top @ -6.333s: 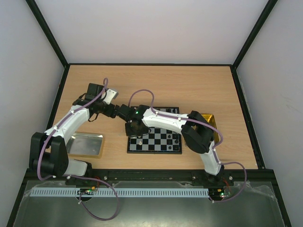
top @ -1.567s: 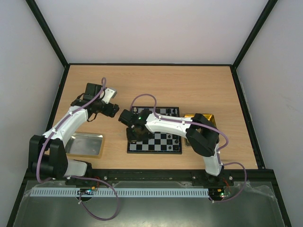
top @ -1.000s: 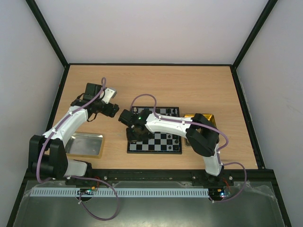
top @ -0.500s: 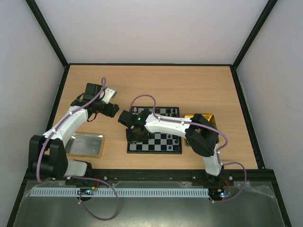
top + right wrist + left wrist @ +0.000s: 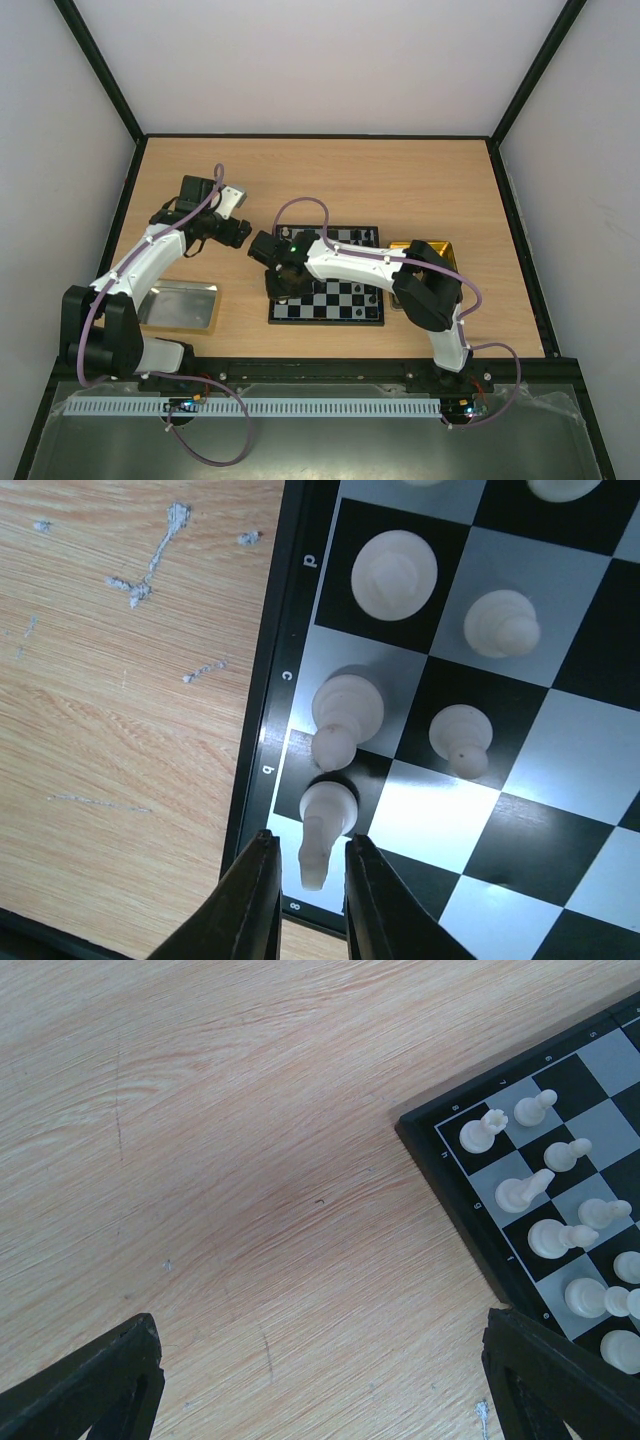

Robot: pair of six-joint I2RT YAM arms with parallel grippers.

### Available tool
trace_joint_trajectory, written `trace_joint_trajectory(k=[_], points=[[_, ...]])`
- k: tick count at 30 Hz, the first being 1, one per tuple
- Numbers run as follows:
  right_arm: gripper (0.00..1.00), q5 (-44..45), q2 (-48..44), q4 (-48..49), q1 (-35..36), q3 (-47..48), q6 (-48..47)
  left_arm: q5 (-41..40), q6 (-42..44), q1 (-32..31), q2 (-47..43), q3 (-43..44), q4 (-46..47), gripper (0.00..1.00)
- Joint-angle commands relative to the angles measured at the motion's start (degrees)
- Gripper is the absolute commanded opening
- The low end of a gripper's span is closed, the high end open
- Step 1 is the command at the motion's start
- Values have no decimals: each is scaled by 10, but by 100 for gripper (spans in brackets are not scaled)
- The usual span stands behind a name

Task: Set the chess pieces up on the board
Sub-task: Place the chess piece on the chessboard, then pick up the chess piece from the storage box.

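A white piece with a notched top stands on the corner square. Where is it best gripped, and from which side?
Grip the notched piece by its upper body, coming straight down from above. It stands upright, and other white pieces fill the neighbouring squares, so coming sideways looks crowded.

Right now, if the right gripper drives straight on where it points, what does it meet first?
The white piece between its fingers, which flank it with slim gaps; under it, an edge square of the board. Depth is unclear.

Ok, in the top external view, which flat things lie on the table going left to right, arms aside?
silver tray → board → gold tray
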Motion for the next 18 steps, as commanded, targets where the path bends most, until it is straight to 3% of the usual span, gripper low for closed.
trace_joint_trajectory(k=[1, 7, 13, 18], points=[[17, 30, -28, -37, 2, 20, -1, 8, 2, 3, -8, -3, -7, 87], [17, 65, -120, -71, -46, -28, -4, 10, 2, 3, -10, -3, -7, 87], [18, 118, -262, -88, -177, -141, -7, 10, 2, 2, -10, -3, -7, 87], [23, 135, -326, -71, -303, -236, -26, 11, 3, 2, -7, -2, -6, 87]])
